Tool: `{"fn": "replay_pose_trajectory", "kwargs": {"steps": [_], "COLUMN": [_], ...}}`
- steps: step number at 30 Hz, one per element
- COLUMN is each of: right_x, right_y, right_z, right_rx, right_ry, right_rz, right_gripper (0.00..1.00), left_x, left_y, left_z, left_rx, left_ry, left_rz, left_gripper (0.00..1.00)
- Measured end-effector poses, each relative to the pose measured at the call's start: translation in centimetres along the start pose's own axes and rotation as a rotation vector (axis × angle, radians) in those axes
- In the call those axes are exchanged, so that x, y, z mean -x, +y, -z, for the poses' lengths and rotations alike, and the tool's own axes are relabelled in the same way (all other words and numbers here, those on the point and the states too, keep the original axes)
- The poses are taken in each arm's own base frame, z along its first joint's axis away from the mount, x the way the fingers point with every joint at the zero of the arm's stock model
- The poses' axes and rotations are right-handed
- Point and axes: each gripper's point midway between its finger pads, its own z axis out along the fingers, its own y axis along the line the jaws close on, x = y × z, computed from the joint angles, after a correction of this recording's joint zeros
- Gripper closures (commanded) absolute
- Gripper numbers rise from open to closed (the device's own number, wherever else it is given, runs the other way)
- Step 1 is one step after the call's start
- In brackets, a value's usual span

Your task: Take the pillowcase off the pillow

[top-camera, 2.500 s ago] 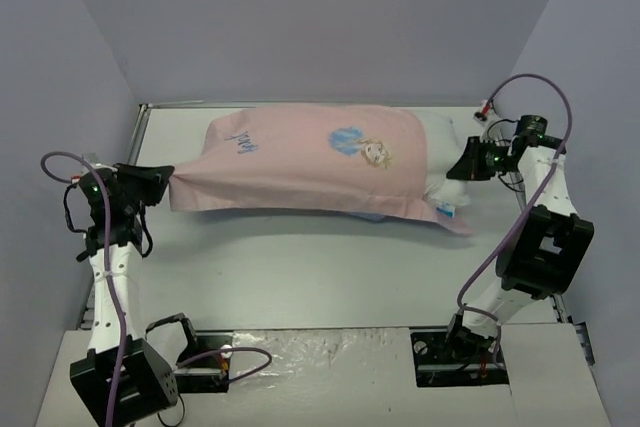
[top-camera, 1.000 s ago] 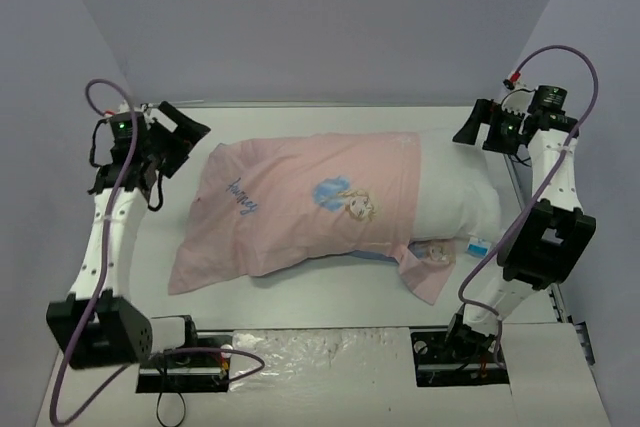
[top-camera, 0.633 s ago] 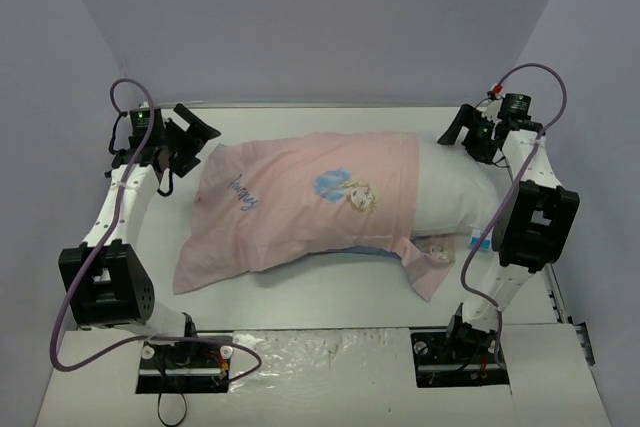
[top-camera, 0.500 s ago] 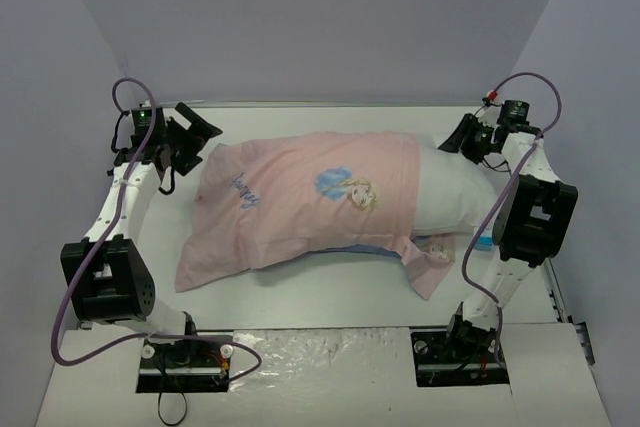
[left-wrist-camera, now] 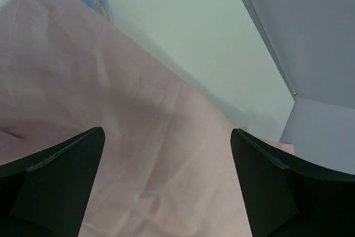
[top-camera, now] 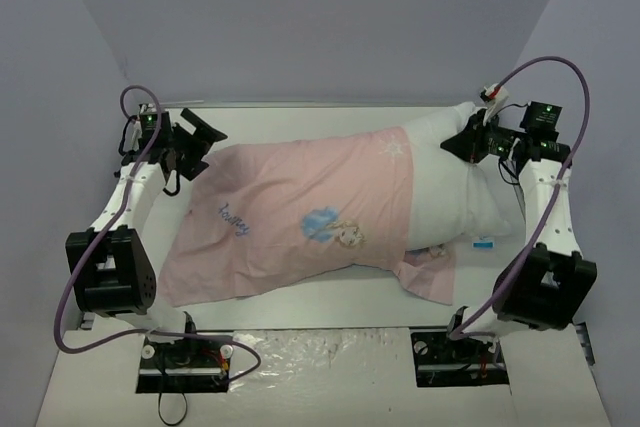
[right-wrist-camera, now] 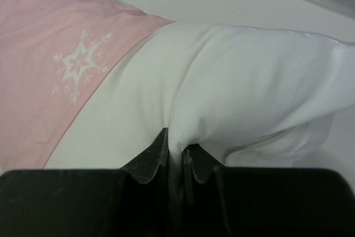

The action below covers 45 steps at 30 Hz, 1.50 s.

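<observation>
Grip on plump white rectangular pillow (top-camera: 455, 197)
Your right gripper (right-wrist-camera: 176, 149) pinches its bare end; your left gripper (left-wrist-camera: 166, 137) gapes wide above the thin pink printed pillowcase (top-camera: 300, 217) covering the rest

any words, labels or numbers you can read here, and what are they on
blue handwritten word on the pillowcase: too small and blurred to read
blue-and-white tag at a corner of the pillow: print too small to read
nothing else here carries text
</observation>
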Motion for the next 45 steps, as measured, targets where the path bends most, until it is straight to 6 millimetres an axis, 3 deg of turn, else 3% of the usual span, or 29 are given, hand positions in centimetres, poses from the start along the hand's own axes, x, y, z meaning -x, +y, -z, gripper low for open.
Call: {"fn": "replay_pose_trajectory", "kwargs": {"steps": [6,12,16,17,20,21,24,25,32,40,45], "right_x": [3.0,3.0,3.0,3.0,3.0,3.0,3.0,2.9,2.9,2.4,2.4], "right_y": [5.6,6.0,6.3,6.3,6.3,6.3,6.4,6.5,7.1,7.6,7.8], "right_z": [3.4,3.4,3.2,3.1,3.1,3.1,3.1,3.1,2.9,2.8,2.8], "right_rx": [0.038,0.059,0.070,0.071,0.072,0.071,0.073,0.075,0.097,0.117,0.126], "right_ry": [-0.094,-0.099,-0.097,-0.097,-0.097,-0.097,-0.097,-0.096,-0.097,-0.087,-0.089], "right_rz": [0.355,0.427,0.442,0.443,0.444,0.444,0.443,0.442,0.436,0.399,0.387], "right_gripper": [1.00,1.00,1.00,1.00,1.00,1.00,1.00,1.00,1.00,1.00,1.00], "left_x": [-2.7,-4.3,-4.8,-5.1,-6.4,-6.9,-7.6,-7.5,-5.2,1.7,4.1], "left_y": [1.2,1.5,1.4,1.3,1.3,1.6,2.3,2.6,4.5,1.4,1.3], "left_z": [-1.4,-2.5,-4.2,-4.8,-6.0,-6.0,-5.6,-5.4,-2.5,4.6,7.6], "left_rx": [0.031,0.047,0.070,0.077,0.111,0.127,0.155,0.161,0.226,0.130,0.081], "left_ry": [0.069,0.111,0.136,0.146,0.174,0.182,0.204,0.205,0.193,0.014,-0.043], "left_rz": [0.008,0.001,-0.008,-0.019,-0.068,-0.090,-0.127,-0.133,-0.157,-0.143,-0.094], "left_gripper": [0.03,0.03,0.03,0.07,0.43,0.66,0.90,0.97,0.98,0.98,0.98]}}
